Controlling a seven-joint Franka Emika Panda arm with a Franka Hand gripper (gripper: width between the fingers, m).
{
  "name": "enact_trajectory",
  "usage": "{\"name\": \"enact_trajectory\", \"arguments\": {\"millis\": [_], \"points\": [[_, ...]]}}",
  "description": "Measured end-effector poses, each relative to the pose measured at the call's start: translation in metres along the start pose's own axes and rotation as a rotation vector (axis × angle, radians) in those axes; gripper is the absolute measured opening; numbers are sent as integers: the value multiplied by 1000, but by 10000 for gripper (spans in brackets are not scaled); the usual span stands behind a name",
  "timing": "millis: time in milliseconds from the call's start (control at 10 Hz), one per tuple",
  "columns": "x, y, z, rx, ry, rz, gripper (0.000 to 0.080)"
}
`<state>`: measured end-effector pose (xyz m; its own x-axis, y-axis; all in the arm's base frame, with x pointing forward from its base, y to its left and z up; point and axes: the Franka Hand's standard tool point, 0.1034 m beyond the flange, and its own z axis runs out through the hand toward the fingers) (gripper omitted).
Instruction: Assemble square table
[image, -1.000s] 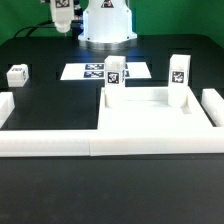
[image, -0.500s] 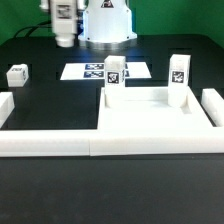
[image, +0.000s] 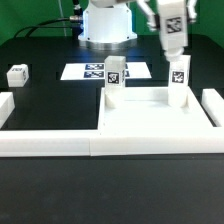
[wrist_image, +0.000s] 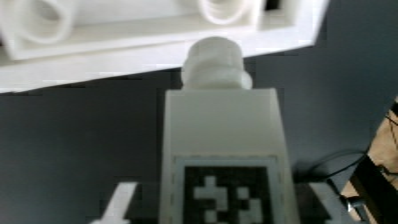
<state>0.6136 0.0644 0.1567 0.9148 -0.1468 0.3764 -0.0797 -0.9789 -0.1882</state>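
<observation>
The square table's white slab lies on the black table toward the exterior view's right, raised rim up. Two tagged white legs stand on it, one at the back left corner and one at the back right. My gripper hangs high in front of the back right leg, shut on a third leg. In the wrist view this leg sits between my fingers, its rounded peg pointing at the slab and its round holes. Another leg lies far left.
The marker board lies flat behind the slab. Long white border bars run along the front and at both sides. The robot's white base stands at the back.
The gripper has swung from the exterior view's upper left across to the upper right, carrying the leg with it. Everything on the table stayed put.
</observation>
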Motion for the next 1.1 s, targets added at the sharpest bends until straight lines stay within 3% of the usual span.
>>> {"name": "enact_trajectory", "arguments": {"millis": [400,500,800,900,1100], "points": [[-1,2,1,-5,-1,-1,272],[-1,1,4,-27,67,-18,272],[-2,-4,36,-91,249,-94,272],[-10,-8,45,-92,243,-102,272],[-9,-7,43,-90,232,-97,272]]}}
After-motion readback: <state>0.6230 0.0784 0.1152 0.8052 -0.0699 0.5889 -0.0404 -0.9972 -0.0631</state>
